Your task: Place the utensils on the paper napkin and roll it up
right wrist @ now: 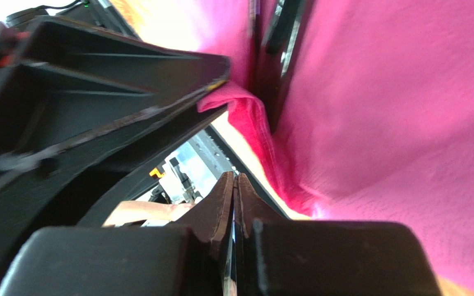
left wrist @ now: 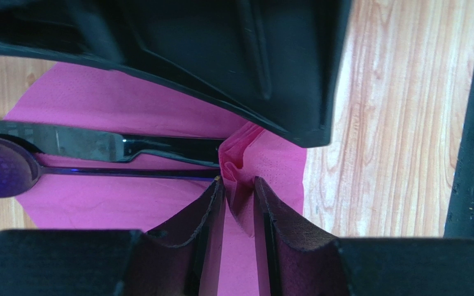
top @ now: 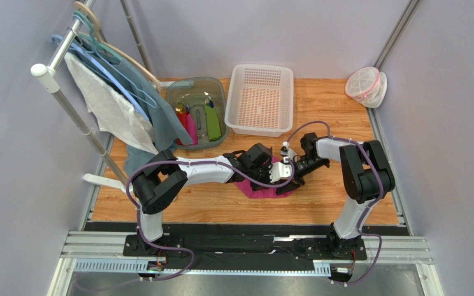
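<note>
The magenta paper napkin [top: 259,190] lies on the wood table under both grippers. In the left wrist view the black knife [left wrist: 128,146] and the dark purple spoon [left wrist: 4,171] lie side by side across the napkin [left wrist: 97,203]. My left gripper [left wrist: 239,191] pinches a raised fold of the napkin's edge, right by the utensils' handle ends. In the top view it [top: 274,172] meets my right gripper [top: 294,168] over the napkin. My right gripper [right wrist: 234,184] has its fingers pressed together with nothing visible between them; the napkin [right wrist: 394,123] fills the view beside it.
A white basket [top: 243,111] stands at the back centre, with a grey-green tub [top: 174,97] of green and pink items to its left. A rack with hangers and white cloth [top: 113,108] leans at the left. A white mesh bag [top: 365,86] sits at the back right.
</note>
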Available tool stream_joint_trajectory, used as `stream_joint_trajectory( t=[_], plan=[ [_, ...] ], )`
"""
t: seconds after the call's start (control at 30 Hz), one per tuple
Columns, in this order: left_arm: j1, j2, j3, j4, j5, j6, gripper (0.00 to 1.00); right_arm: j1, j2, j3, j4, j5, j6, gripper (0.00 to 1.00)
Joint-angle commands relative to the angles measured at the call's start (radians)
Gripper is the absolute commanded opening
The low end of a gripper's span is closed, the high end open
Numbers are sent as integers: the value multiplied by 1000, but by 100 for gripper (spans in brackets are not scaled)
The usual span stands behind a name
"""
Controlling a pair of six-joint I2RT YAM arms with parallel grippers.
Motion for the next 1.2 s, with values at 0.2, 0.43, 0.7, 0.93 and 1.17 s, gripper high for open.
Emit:
stream_joint_trajectory(
  t=[0.2,0.43,0.7,0.93,1.17],
  plan=[
    [16,-13,47,26,15,-61,36,15,29,20,49,88,27,4],
    [59,-91,18,12,90,-148,44,12,67,24,40,114,27,2],
    [62,-132,-1,-101,145,-275,47,12,119,38,22,121,27,0],
    [62,-89,2,-61,182,-355,48,-2,122,41,13,133,27,0],
    [66,26,74,-86,95,-367,33,-6,84,40,14,124,27,0]
  ],
)
